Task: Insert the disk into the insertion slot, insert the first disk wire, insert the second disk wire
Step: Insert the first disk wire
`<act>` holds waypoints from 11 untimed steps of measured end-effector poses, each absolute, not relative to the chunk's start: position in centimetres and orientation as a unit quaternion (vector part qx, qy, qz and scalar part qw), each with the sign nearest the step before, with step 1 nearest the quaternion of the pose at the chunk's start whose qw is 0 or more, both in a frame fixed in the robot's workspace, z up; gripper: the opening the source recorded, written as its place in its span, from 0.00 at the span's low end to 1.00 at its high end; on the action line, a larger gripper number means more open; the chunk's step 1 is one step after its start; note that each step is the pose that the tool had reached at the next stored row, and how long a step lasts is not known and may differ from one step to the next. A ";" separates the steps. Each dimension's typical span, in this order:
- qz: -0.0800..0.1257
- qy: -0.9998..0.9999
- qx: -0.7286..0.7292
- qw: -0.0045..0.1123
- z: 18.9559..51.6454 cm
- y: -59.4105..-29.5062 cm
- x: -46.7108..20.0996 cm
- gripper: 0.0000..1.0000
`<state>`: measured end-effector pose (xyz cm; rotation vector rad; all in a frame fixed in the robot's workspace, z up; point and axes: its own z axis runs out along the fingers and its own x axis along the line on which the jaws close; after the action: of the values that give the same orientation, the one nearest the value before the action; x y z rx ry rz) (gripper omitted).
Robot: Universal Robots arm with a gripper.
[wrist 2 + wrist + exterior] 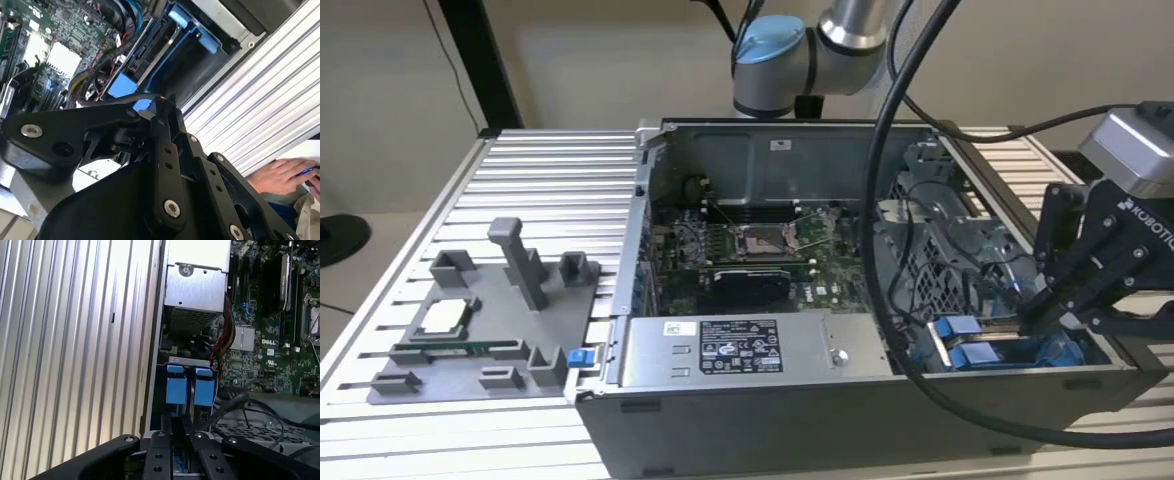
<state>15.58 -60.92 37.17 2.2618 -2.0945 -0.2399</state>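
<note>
Black two-finger pincer [1038, 320] clenched, nothing surely held. Tips poised just above grey metal insertion slot [189, 361] with blue tabs. Flat disk [150, 50] in blue plastic carrier already inside slot, edge-on, directly ahead of tips.

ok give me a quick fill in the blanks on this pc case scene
The gripper hangs over the exterior view's ____ end of the computer case.
The grey parts tray lies on the table to the exterior view's ____ of the case.
In the first wrist view, the insertion slot shows ____ blue tabs.
Missing words: right, left, two.
</note>
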 end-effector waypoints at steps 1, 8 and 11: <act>-0.080 -0.677 0.731 0.022 37.1 -60.8 15.7 0.00; -0.094 -0.675 0.732 0.007 36.7 -59.9 16.7 0.00; -0.097 -0.675 0.732 0.004 36.5 -59.6 17.7 0.00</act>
<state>17.73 -59.63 36.46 2.2929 -2.1143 -0.3035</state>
